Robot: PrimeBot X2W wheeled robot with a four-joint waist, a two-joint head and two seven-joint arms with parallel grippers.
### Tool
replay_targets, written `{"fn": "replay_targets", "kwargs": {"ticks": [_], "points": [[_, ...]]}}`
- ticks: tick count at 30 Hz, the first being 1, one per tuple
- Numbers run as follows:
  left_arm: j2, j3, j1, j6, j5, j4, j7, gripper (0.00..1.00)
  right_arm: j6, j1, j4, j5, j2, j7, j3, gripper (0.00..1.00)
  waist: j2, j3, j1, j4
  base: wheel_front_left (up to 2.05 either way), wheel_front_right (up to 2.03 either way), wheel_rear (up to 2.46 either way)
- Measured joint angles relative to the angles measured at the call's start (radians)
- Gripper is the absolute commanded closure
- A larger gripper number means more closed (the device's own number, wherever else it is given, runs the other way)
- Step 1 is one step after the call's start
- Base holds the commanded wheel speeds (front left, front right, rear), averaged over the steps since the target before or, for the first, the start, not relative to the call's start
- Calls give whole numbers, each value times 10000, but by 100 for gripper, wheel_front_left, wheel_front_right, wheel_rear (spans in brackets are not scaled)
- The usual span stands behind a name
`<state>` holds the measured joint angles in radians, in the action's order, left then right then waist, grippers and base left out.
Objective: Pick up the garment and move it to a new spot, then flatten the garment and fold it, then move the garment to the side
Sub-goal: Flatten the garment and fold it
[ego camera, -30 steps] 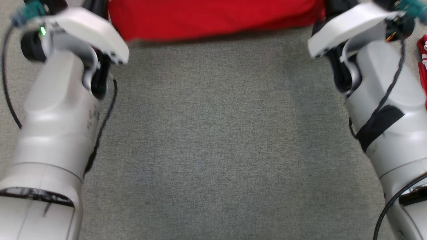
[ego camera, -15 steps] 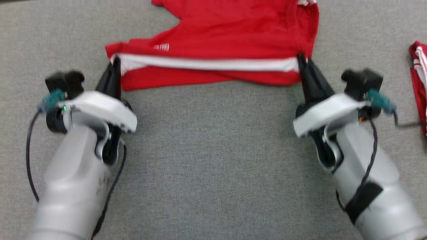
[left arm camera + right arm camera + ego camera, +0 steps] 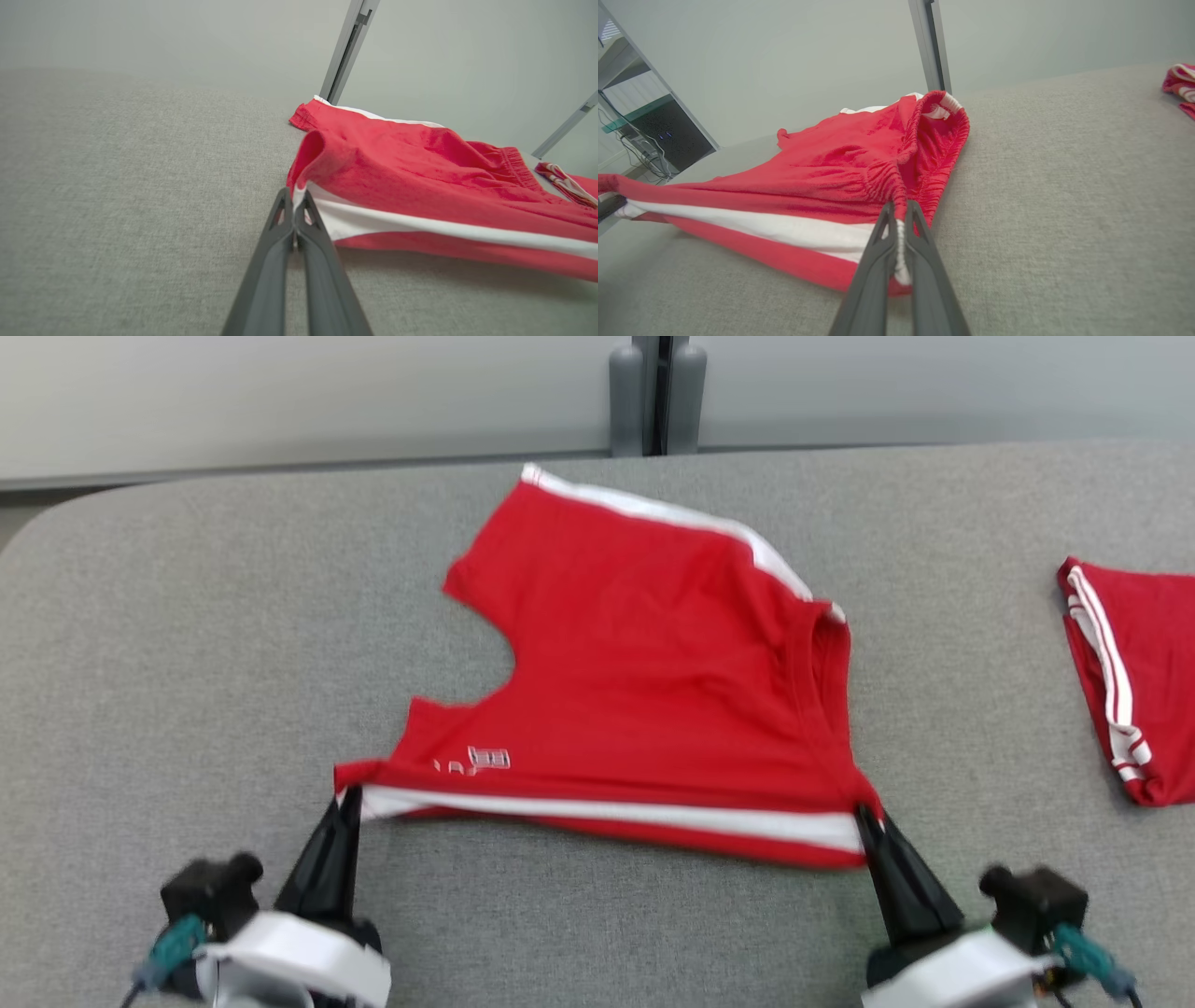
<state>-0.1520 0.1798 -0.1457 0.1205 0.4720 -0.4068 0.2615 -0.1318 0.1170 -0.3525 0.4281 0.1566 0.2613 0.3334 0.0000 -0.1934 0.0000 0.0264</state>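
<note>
A: Confirming left gripper [image 3: 293,205] condition?
B: Pressing together, pinching the garment [image 3: 644,681] at its striped corner, right at the jaw tips.
A: Right gripper [image 3: 900,219]?
B: Likewise clamping the opposite striped corner beside the gathered waistband [image 3: 887,179]; stretching the edge between both grippers, resting the remainder ahead of the jaws on the grey table [image 3: 168,616].
A: Handling?
B: Expecting light, soft, limp cloth, probably sagging and bunching. Taking hold at corners, through all layers; pulling evenly.
</note>
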Motion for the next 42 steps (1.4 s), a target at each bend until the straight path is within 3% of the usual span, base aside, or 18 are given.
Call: {"fn": "replay_targets", "kwargs": {"ticks": [10, 18, 27, 36, 42], "points": [[-169, -63, 2833, -786, 132, 2847, -828, 100, -6, -2927, 1593, -460, -163, -251, -729, 100, 0, 1113, 0, 152, 0, 0, 0], [-439, -8, 3124, -1037, 117, 4008, -1488, 100, -4, -3338, 2468, -717, -443, -871, -957, 100, 0, 1142, 0, 91, 0, 0, 0], [-815, 265, 51, -408, -58, 3108, -1643, 100, 0, -1389, 2458, -780, -765, -1003, -1039, 100, 0, 44, -1, -144, 0, 0, 0], [-876, 947, -4263, 12, -125, 334, -1937, 100, 2, 1249, 1141, -424, -1028, -525, -1195, 100, 0, -1749, 0, -501, 0, 0, 0], [-945, 1325, -6197, 69, -29, -1603, -2100, 100, 0, 2354, 418, 29, -1062, -207, -957, 100, 0, -2590, 0, -872, 0, 0, 0]]}}
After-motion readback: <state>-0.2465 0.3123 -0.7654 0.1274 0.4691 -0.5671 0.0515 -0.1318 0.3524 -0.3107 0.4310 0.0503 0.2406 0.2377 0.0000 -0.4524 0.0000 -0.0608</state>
